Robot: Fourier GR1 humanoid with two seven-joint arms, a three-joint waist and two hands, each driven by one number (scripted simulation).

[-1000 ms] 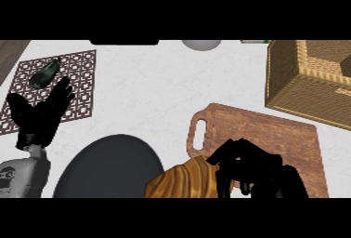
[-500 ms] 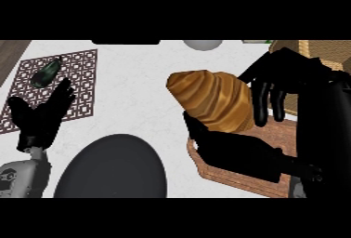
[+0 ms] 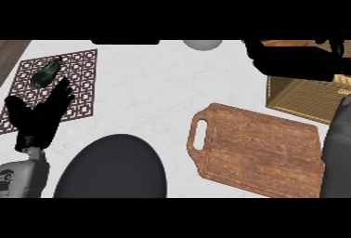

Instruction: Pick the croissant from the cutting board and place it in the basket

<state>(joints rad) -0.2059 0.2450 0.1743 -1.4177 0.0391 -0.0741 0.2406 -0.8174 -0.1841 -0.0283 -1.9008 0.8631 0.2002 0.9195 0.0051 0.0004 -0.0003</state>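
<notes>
Left hand [image 3: 41, 118]: open, fingers straight and pointing up, holding nothing, resting near the left edge over the counter [image 3: 158, 88]. Behind its fingertips lies a brown lattice mat [image 3: 72, 79] with a dark green eggplant [image 3: 47, 74] on its far part. Just right of the left forearm sits a dark oval plate [image 3: 113, 169]. Counter is pale, marbled. A grey round object [image 3: 202, 44] shows at the far edge, cut off.

Wooden cutting board [image 3: 257, 151] lies bare, handle slot toward the left hand.

Right hand [image 3: 295, 60]: dark mass above the wicker basket [image 3: 298, 97], at its far left corner. Cannot tell finger state. Croissant: partly visible at the right hand, over the basket. Basket contents hidden.
</notes>
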